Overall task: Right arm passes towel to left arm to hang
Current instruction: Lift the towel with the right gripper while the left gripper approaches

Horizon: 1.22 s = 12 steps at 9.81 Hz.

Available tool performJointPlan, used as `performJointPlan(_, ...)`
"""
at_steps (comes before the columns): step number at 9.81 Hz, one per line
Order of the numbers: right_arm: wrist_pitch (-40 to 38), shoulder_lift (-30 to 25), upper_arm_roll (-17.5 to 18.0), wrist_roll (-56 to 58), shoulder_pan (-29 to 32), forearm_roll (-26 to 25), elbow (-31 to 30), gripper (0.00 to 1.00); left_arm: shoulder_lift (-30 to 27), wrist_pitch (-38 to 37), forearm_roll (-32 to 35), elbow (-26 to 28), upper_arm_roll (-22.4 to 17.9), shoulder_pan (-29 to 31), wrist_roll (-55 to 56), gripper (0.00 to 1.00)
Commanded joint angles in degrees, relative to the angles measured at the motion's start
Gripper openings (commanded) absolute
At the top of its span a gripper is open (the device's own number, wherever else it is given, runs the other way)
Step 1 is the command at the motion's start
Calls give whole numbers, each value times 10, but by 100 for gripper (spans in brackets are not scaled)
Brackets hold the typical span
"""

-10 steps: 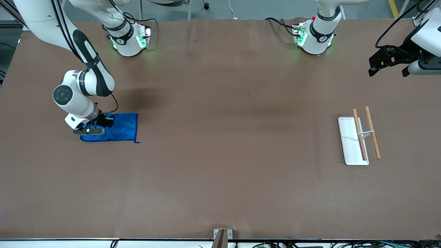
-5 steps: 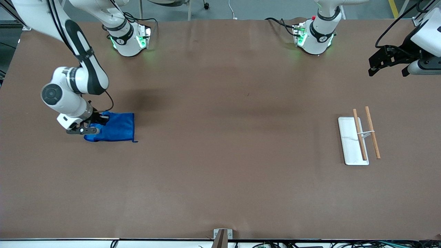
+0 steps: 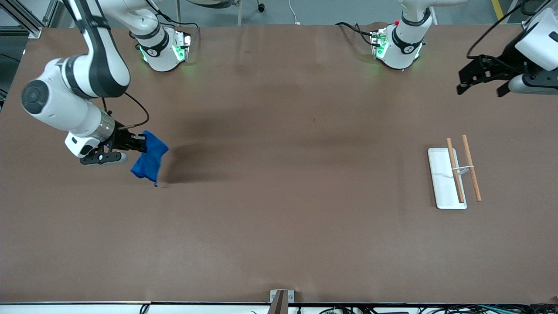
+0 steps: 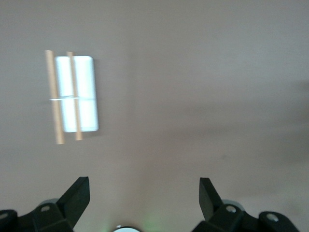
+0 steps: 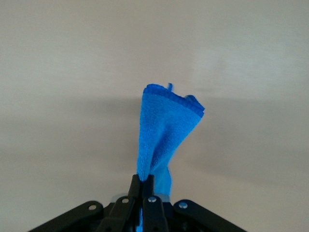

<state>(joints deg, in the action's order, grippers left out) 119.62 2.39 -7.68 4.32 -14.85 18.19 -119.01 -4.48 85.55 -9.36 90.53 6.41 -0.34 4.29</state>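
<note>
The bright blue towel (image 3: 150, 159) hangs bunched from my right gripper (image 3: 142, 143), which is shut on its upper edge and holds it above the table at the right arm's end. In the right wrist view the towel (image 5: 164, 133) droops from the pinched fingers of the right gripper (image 5: 145, 180), with its small corner loop showing at its free end. My left gripper (image 3: 477, 83) is open and empty, up in the air over the left arm's end of the table. In the left wrist view the left gripper (image 4: 144, 189) has its jaws wide apart.
A white tray base (image 3: 440, 183) carrying two wooden rails (image 3: 471, 172) on a thin wire stand sits on the table toward the left arm's end, also in the left wrist view (image 4: 87, 104). A small bracket (image 3: 281, 298) sits at the table's near edge.
My right gripper has lifted the towel off the table, so it now hangs bunched instead of lying flat. The left gripper has shifted slightly toward the middle.
</note>
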Motion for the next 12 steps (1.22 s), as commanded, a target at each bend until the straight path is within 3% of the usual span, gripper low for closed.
performJointPlan(1,-14,4,-3,-4,-45,111,39,0,49,28,-75,11,3,-4,-9,100)
performJointPlan(2,-14,4,-4,-3,-77,184,59,0,73,38,-135,12,3,-5,-10,100)
performJointPlan(6,-5,5,-4,-3,-194,372,98,0,175,124,-328,18,22,-8,-43,100)
performJointPlan(8,16,9,-4,-4,-223,470,120,0,231,142,-497,58,24,-5,-145,100)
performJointPlan(10,84,23,-4,-4,-269,531,138,0,275,140,-626,99,25,-8,-259,100)
performJointPlan(12,133,62,-4,-5,-308,597,189,0,307,137,-708,122,61,-5,-305,97)
